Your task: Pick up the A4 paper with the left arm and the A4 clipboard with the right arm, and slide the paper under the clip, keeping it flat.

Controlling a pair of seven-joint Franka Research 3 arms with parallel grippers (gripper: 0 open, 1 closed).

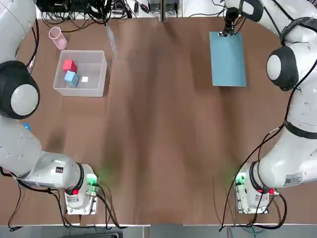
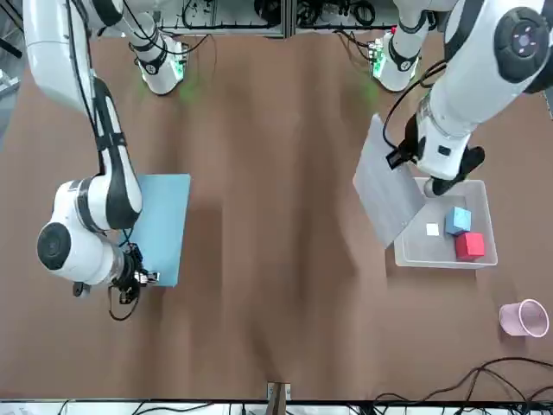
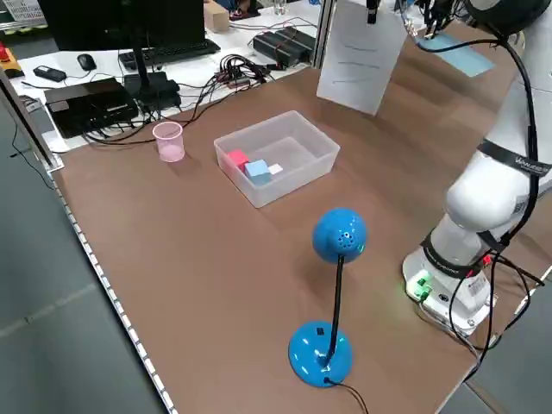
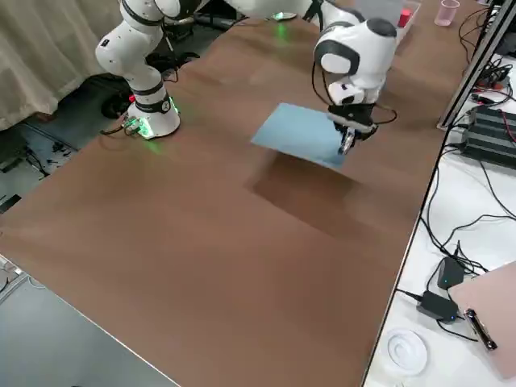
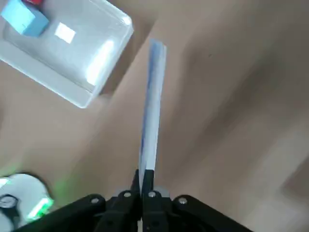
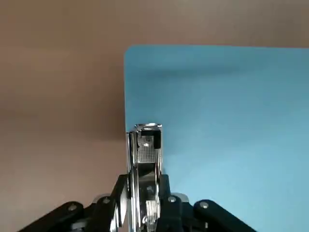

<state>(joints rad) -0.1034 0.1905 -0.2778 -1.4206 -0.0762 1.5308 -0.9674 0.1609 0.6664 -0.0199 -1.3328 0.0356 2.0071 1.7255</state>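
With both pick-ups made, we hold the two halves of the job clear of the table (image 1: 158, 148): our left gripper (image 5: 145, 186) is pinched tight on one edge of the paper (image 2: 384, 194), which hangs tilted above the far left of the table beside the bin (image 1: 101, 67), while our right gripper (image 6: 145, 145) is clamped on the clip (image 6: 147, 140) end of the clipboard (image 1: 228, 59), raised roughly level over the far right. What is left, as we judge it, is the harder part: bringing the two together across the wide gap between them, levelling the sheet and sliding it flat under the clip. The clear bin on the left holds a red cube (image 1: 69, 65), a blue cube (image 1: 71, 78) and a small white scrap (image 1: 84, 79). Beyond it stands a pink cup (image 1: 57, 37); we cannot tell if it holds anything
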